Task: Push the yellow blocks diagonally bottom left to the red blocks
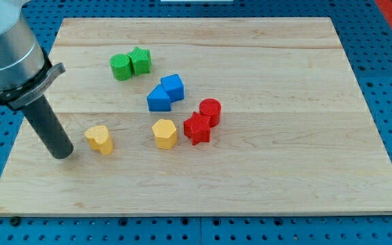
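Observation:
Two yellow blocks lie on the wooden board (264, 170): a heart-like yellow block (99, 139) at the lower left and a yellow hexagon (165, 133) near the middle. The red star block (197, 128) and the red cylinder (210, 111) touch each other just right of the yellow hexagon. My tip (61, 155) rests on the board just left of the heart-like yellow block, a small gap apart from it.
A green cylinder (121, 67) and a green star block (140, 60) sit together at the upper middle-left. A blue triangle block (158, 99) and a blue cube-like block (173, 86) touch above the yellow hexagon. The board's left edge lies close to my tip.

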### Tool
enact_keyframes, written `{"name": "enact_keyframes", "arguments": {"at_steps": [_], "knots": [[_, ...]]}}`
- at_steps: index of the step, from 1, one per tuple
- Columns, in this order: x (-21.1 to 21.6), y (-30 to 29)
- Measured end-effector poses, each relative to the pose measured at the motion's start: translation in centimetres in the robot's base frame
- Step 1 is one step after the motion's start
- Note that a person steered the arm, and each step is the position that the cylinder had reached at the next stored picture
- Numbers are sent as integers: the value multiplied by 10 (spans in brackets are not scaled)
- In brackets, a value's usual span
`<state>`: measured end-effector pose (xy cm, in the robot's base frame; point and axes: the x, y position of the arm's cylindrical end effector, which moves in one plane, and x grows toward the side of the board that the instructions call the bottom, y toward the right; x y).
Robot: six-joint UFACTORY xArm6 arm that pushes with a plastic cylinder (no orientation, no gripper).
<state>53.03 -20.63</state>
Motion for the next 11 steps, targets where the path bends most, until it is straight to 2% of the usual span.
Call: {"name": "enact_keyframes", "arguments": {"at_steps": [1, 2, 3, 5, 7, 8, 9, 10, 11], "knots": [[26, 40], [27, 120], [13, 152], [5, 181], [-32, 167], [-34, 118], [-51, 110], [-91, 137], [-102, 84]]}}
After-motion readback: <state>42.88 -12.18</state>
